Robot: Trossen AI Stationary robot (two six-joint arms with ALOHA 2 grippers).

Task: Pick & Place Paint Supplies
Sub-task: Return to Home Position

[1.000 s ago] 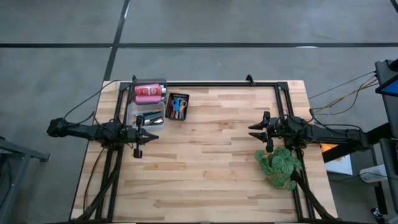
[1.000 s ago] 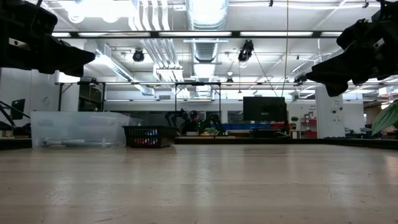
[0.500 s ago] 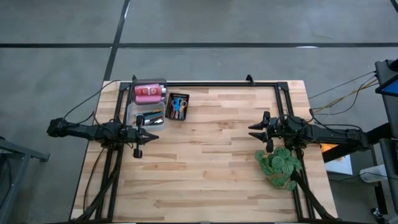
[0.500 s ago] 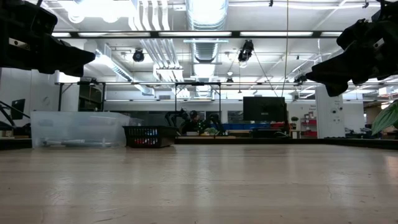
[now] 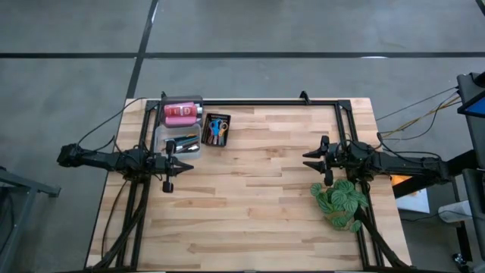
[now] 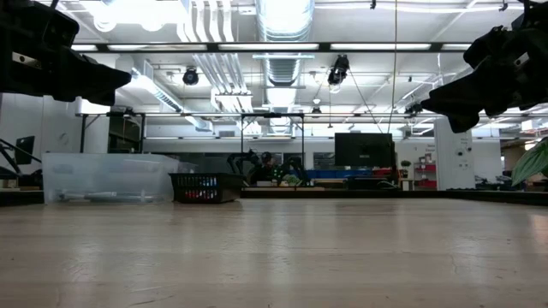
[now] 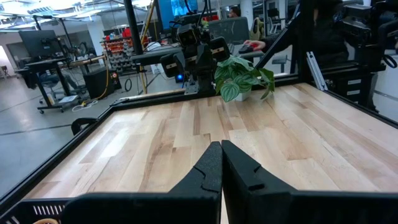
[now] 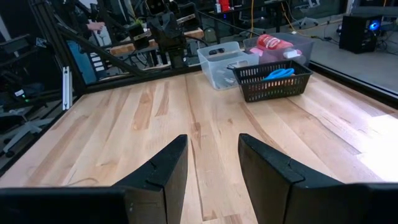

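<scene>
My left tool (image 5: 184,164) hangs closed just beside the clear tub (image 5: 159,140) of brushes (image 5: 184,142). My right tool (image 5: 308,158), fingers apart, sits well apart from the scissors (image 5: 217,130) in the black basket (image 5: 205,133).

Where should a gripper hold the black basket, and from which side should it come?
Probably its top rim, from above. The black basket stands upright and open, with scissors inside and a clear tub close beside it, so pinch the wall facing the bare table. The left gripper, shut, and right gripper, open, wait apart.
</scene>
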